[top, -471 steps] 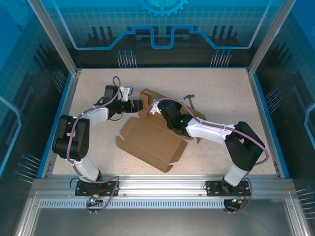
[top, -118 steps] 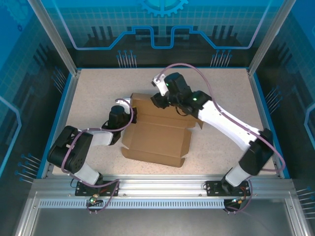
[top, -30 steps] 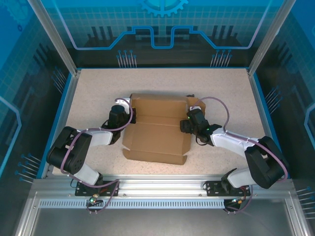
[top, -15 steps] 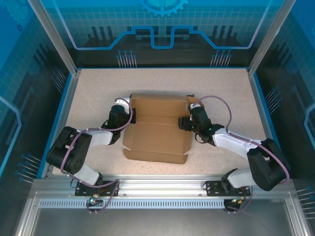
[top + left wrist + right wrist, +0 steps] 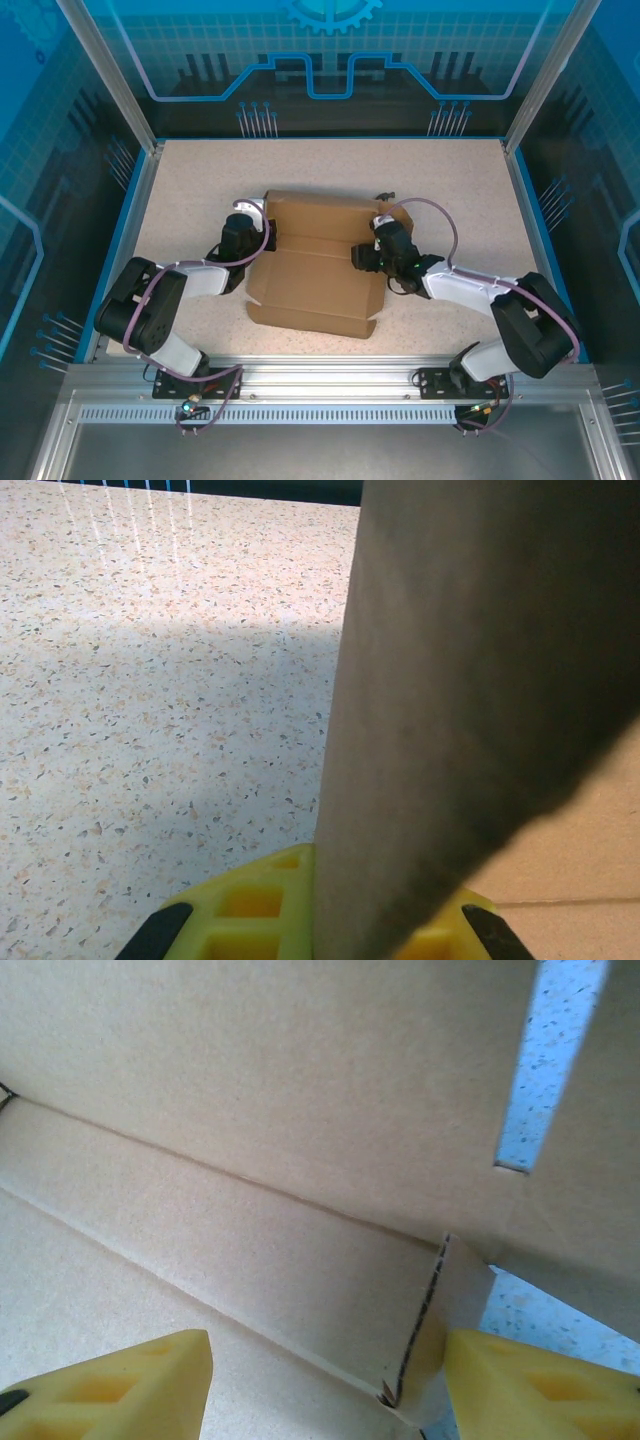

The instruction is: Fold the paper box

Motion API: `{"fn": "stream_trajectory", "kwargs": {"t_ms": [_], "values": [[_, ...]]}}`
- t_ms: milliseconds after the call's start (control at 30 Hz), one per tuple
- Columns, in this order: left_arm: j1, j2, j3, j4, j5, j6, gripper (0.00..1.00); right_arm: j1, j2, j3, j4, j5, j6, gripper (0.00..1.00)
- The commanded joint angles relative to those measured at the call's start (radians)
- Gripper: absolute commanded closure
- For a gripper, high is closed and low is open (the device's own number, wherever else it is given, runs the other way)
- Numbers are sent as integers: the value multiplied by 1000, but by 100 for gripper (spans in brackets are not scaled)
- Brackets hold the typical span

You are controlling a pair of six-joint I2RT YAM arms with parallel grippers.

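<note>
Cardboard of the plain brown die-cut paper box [image 5: 318, 272] lies midway on the speckled counter [image 5: 200, 180]. Left wrist view shows the left hand [image 5: 262, 240] clenched on its upright flap. Right wrist view shows the right hand [image 5: 362, 257] released, yellow fingers [image 5: 120, 1380] straddling a corner tab [image 5: 455, 1310].

one paper box [image 5: 318, 275], two grippers [image 5: 264, 238] [image 5: 358, 258] (a pair)

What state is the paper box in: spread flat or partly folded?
Partly folded: the paper box lies open, one flap standing upright in the shut left gripper.
</note>
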Motion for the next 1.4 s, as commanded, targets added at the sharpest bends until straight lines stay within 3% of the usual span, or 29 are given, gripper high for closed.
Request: {"fn": "stream_trajectory", "kwargs": {"t_ms": [0, 200, 500, 733, 1100, 1367], "values": [[0, -20, 22, 36, 29, -17, 100, 20, 36, 10, 45, -16, 1, 37], [0, -20, 20, 39, 25, -14, 100, 27, 52, 7, 58, -17, -20, 37], [0, -26, 15, 42, 13, -6, 100, -4, -103, -3, -58, 31, -93, 37], [0, -27, 14, 45, 11, 0, 100, -26, -276, 23, -246, 24, -185, 36], [0, -32, 12, 41, 11, -1, 100, -43, -468, 229, -618, 7, -335, 35], [0, -37, 12, 38, 13, -2, 100, -171, -548, 302, -690, 13, -383, 36]]}}
